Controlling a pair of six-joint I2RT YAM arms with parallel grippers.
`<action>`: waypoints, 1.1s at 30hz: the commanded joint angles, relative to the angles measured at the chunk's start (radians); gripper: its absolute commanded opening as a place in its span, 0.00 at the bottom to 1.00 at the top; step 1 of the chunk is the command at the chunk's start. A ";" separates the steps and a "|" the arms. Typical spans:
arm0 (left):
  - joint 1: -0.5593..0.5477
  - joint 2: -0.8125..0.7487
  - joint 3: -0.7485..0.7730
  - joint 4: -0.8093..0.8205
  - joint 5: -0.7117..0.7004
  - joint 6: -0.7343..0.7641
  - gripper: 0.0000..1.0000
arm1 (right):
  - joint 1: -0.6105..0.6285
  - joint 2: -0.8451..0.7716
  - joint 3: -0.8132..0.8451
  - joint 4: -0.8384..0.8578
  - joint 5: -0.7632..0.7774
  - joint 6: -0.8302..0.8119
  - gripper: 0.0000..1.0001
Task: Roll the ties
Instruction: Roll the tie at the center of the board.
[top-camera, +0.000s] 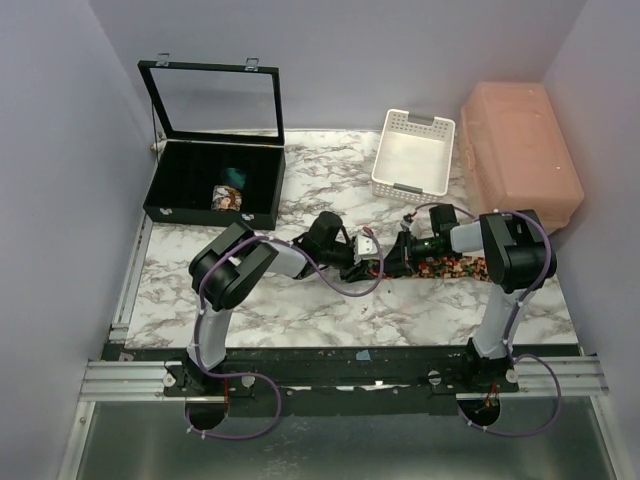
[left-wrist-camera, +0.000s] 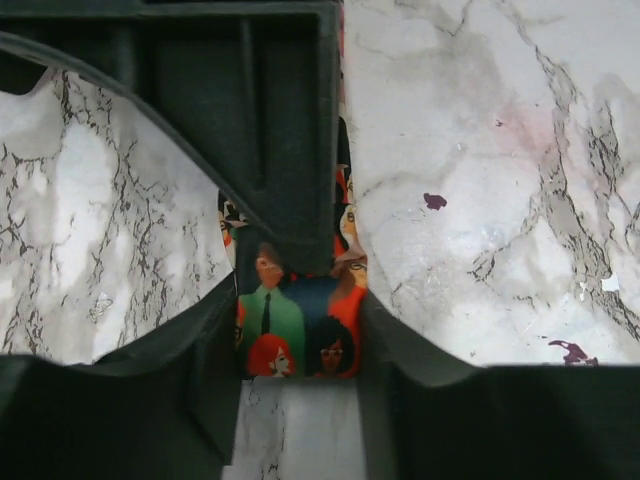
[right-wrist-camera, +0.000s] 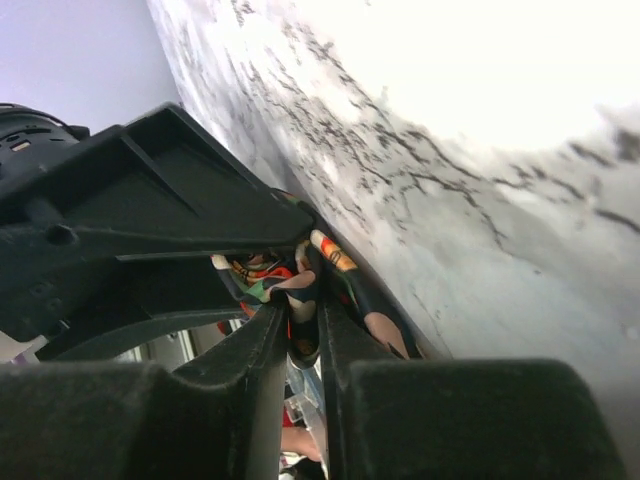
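Note:
One of the ties, dark with colourful printed figures, lies flat on the marble table, running from mid-table toward the right arm. Both grippers meet at its left end. My left gripper has the tie filling the gap between its fingers, both pads touching the fabric edges. My right gripper stands nearly shut, with a fold of the tie pinched between its fingers. A rolled patterned tie and a teal one sit in the black box.
The black compartment box with its glass lid raised stands at the back left. A white slotted basket is at the back centre, with a pink plastic container to its right. Pale lavender walls enclose the table.

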 joint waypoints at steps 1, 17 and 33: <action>-0.008 0.007 0.004 -0.183 -0.077 0.067 0.30 | 0.009 0.040 0.037 -0.120 0.193 -0.140 0.28; -0.018 0.009 0.048 -0.390 -0.147 0.067 0.27 | 0.125 -0.206 0.089 -0.210 0.295 -0.076 0.50; 0.023 -0.005 0.029 -0.309 -0.070 -0.011 0.60 | 0.087 -0.083 -0.001 -0.229 0.366 -0.165 0.01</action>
